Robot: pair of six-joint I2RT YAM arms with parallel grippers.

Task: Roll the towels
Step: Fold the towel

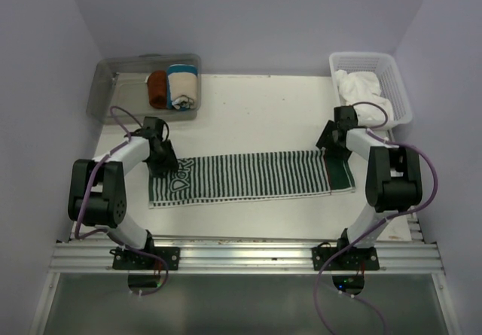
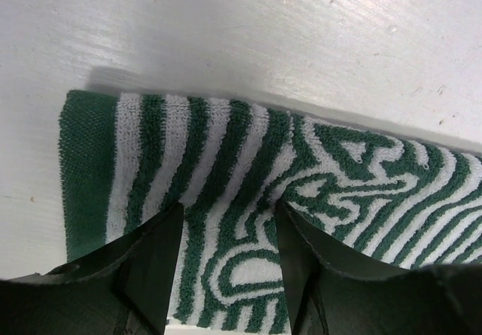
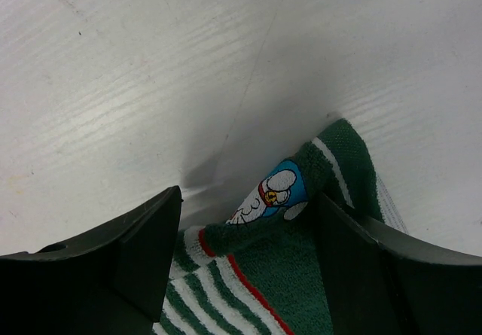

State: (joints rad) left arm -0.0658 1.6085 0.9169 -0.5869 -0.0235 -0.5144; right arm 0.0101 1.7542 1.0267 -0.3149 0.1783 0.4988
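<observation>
Black left gripper (image 2: 227,216) astride nubbly green-and-white striped towel (image 1: 248,175), long flat rectangle

Lettering like "Dora" marks the striped towel (image 1: 248,175).

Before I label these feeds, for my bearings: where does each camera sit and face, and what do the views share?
Top external: above and behind the arms, looking down at the table; both arms show, left end effector and right end effector at the striped towel's ends.
Left wrist: on the left wrist, facing down past its fingers at the towel's lettered end.
Right wrist: on the right wrist, facing down past its fingers at the cartoon patch corner.
All share the striped towel.
</observation>
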